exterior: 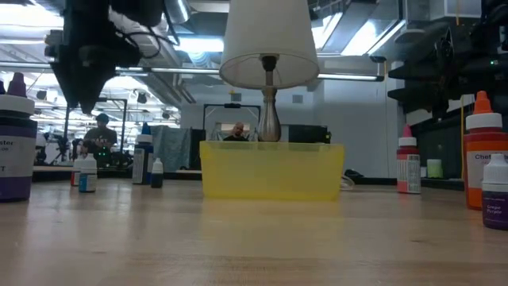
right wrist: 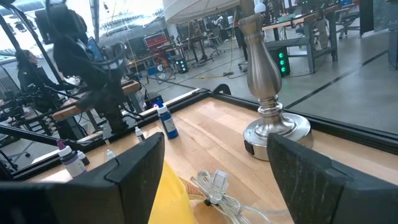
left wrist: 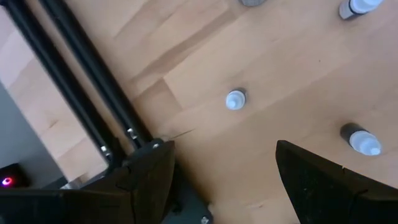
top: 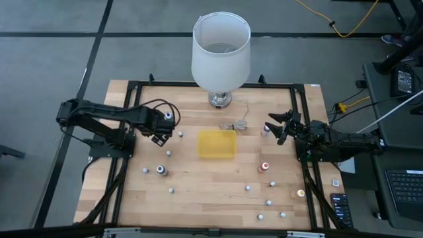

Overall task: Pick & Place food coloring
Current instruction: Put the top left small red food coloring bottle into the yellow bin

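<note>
Several tiny food coloring bottles stand upright on the wooden table, some at the left [top: 160, 170] and more at the right [top: 265, 166]. My left gripper [top: 159, 136] hangs over the table's left part, pointing down, open. In its wrist view a white-capped bottle [left wrist: 235, 99] stands on the wood ahead of the open fingers, clear of them, and another [left wrist: 360, 140] stands beside one finger. My right gripper [top: 275, 127] waits level at the right, open, with nothing between its fingers [right wrist: 314, 180]. A small bottle [top: 266, 130] stands close to it.
A flat yellow tray [top: 217, 143] lies mid-table. Behind it stands a lamp with a big white shade [top: 221, 49], a metal base [right wrist: 267, 124] and a loose cord [top: 236, 125]. A black frame [top: 135, 89] borders the table. People are in the room beyond.
</note>
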You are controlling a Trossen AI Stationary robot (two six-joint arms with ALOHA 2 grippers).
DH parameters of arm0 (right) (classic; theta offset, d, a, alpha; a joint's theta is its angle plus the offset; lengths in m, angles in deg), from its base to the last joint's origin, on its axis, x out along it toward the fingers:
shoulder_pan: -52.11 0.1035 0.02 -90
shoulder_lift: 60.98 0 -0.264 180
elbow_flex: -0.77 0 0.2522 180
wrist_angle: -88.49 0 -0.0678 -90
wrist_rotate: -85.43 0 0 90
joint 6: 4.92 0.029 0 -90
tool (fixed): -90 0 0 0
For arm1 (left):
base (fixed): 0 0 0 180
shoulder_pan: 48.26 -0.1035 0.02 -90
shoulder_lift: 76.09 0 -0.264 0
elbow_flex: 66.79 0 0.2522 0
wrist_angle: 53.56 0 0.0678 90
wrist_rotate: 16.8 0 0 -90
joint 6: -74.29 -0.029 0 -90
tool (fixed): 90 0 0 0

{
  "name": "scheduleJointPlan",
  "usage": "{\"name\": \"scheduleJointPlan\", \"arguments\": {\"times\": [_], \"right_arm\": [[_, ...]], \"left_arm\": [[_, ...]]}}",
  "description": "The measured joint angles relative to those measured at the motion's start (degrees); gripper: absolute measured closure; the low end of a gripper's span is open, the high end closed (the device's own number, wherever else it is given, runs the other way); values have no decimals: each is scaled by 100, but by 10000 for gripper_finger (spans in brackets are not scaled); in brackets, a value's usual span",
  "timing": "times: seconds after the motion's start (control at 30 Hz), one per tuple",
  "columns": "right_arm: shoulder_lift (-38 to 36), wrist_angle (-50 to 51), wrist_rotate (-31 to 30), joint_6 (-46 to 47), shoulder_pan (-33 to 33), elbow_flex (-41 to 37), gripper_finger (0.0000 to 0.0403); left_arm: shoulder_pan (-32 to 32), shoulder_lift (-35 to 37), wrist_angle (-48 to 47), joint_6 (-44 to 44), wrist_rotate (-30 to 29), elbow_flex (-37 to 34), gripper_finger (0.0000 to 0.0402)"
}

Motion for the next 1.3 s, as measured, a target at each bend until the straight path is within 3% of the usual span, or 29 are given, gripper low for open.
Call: {"name": "scheduleJointPlan", "arguments": {"times": [0.63,1.3], "right_arm": [[-1,-1,0,0,1,1,120],[-1,0,0,0,0,2,120]], "left_arm": [[-384,-82,1629,-510,168,-1381,131],[-559,-435,2448,-960,189,-1663,144]]}}
